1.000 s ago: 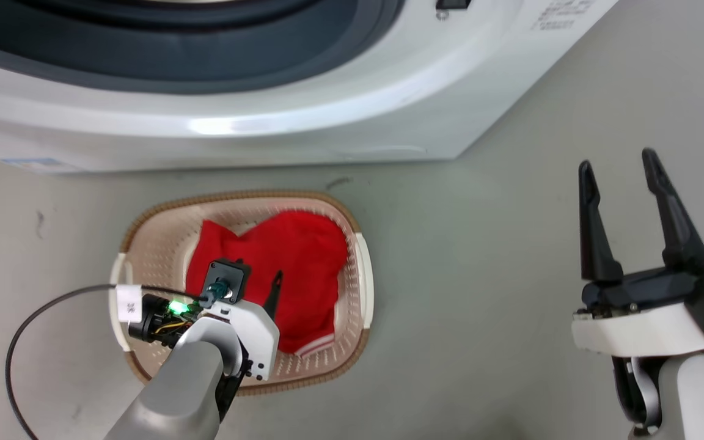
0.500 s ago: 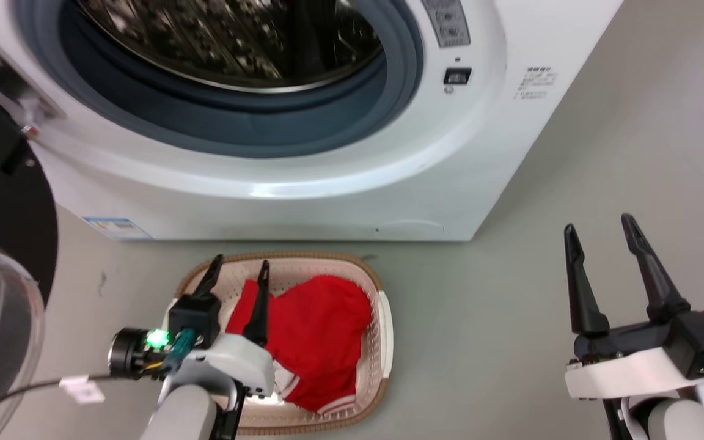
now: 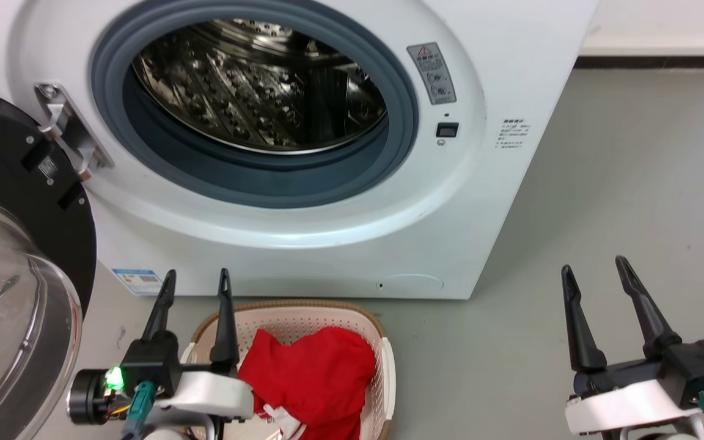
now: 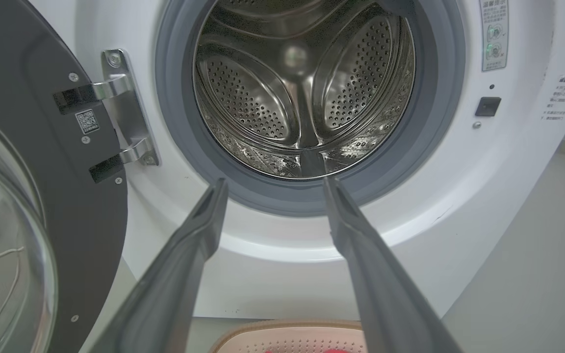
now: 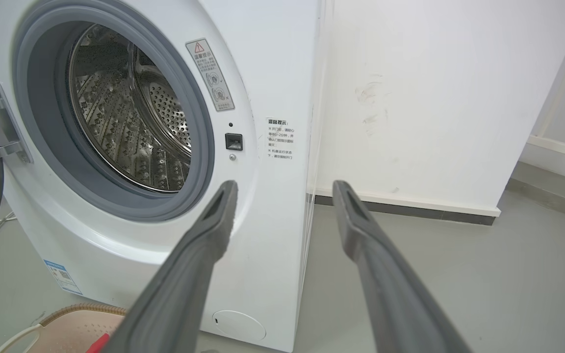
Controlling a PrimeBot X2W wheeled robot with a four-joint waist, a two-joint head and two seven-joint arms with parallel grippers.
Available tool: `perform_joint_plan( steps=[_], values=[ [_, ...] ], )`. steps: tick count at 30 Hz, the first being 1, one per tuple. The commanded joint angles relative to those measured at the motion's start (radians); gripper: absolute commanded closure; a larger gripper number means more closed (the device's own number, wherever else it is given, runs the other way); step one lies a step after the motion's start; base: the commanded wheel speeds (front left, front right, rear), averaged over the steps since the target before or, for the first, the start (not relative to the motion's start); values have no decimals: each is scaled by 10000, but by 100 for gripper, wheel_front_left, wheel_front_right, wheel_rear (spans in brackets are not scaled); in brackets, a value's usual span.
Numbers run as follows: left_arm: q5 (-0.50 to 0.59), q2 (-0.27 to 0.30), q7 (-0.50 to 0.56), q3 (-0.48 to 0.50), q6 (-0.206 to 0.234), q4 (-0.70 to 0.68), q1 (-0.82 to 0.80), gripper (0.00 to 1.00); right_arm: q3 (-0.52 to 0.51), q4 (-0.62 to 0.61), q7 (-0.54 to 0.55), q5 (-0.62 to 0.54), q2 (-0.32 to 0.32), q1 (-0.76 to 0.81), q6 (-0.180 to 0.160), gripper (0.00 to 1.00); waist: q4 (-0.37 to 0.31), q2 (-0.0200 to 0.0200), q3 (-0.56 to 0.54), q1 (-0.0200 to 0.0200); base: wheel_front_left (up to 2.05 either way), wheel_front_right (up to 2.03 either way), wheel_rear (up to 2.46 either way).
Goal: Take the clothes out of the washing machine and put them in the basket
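Note:
The white washing machine point(image 3: 340, 232) stands before me with its door swung open to the left and its steel drum point(image 4: 307, 93) bare inside. On the floor in front of it sits the cream basket point(image 3: 352, 318), holding the red clothes point(image 3: 315, 379), with a white-striped edge showing low down. My left gripper point(image 3: 197, 280) is open and empty, above the basket's left rim, fingers pointing at the machine point(image 4: 459, 206). My right gripper point(image 3: 594, 266) is open and empty over the floor to the right. In the right wrist view the machine point(image 5: 272, 245) and a corner of the basket point(image 5: 76, 323) show.
The open door point(image 3: 16, 275), black-framed with a bulging glass bowl, stands at the left beside my left arm. Grey floor point(image 3: 633, 183) stretches to the right of the machine. A white wall point(image 5: 434, 98) with a dark skirting runs behind.
The head camera has tilted up, bringing the porthole and drum into view. My left gripper has lifted out of the basket and now points at the machine. The clothes stay in the basket.

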Motion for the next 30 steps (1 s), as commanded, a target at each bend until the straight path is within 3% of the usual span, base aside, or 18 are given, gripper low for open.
perform_joint_plan(
  steps=[1, 14, 30],
  values=[
    [159, -76, -25, 181, 24, -267, 294, 0, -60, 41, -23, 56, 3, 205, -7, 0, -32, -1, -273, 2, 0, 0, 0],
    [491, -291, -25, 619, -186, -678, 1300, 0, -88, 225, -23, 196, 3, 863, -7, 0, -178, -1, -1060, 2, 0, 0, 0],
    [608, -364, -26, 773, -319, -762, 1557, 0, -65, 206, -23, 321, 3, 1009, -7, 0, -244, -1, -1255, 2, 0, 0, 0]
  ],
)
